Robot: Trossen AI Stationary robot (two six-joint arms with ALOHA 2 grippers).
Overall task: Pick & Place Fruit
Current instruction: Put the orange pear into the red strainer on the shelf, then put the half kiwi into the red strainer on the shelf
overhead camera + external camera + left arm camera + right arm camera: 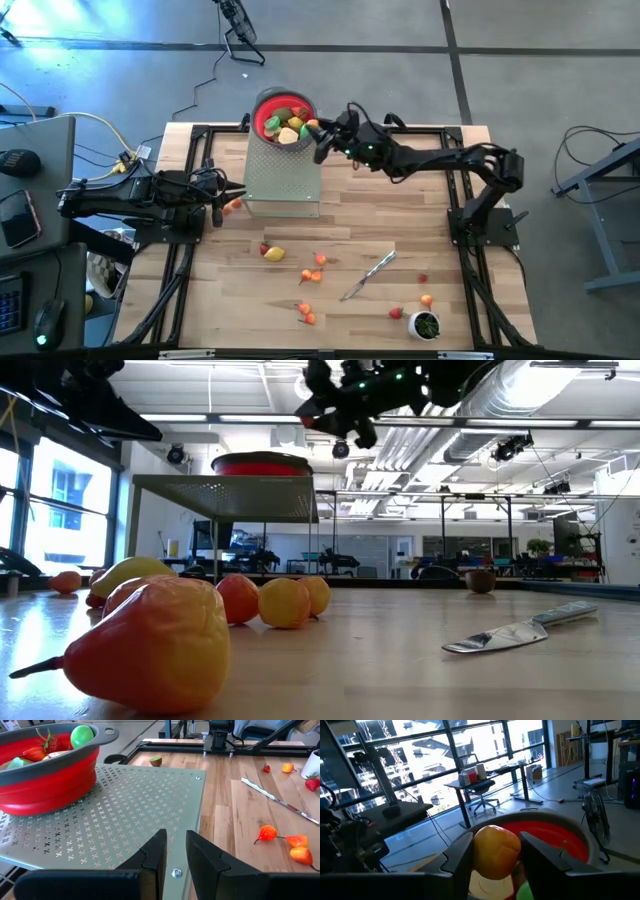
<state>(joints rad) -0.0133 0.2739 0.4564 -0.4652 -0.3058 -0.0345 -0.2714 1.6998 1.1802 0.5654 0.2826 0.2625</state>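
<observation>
Wood table (350, 250), fruit scattered: right jaws (492, 851) clamped on orange fruit (496, 851) w/ red bowl (565, 837) just beyond; left jaws (174, 851) nearly together, empty.

High view looked straight down; low view sat at tabletop level; both wrist views shared the red bowl (47, 775).

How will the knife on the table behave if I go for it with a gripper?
The knife lies flat on the wood table, so a top-down pinch probably finds little to grab. Its shiny surface suggests it may slip or spin when nudged rather than roll. It looks rigid, so it likely won't bend, though the blade end might droop if it is gripped by the handle.
</observation>
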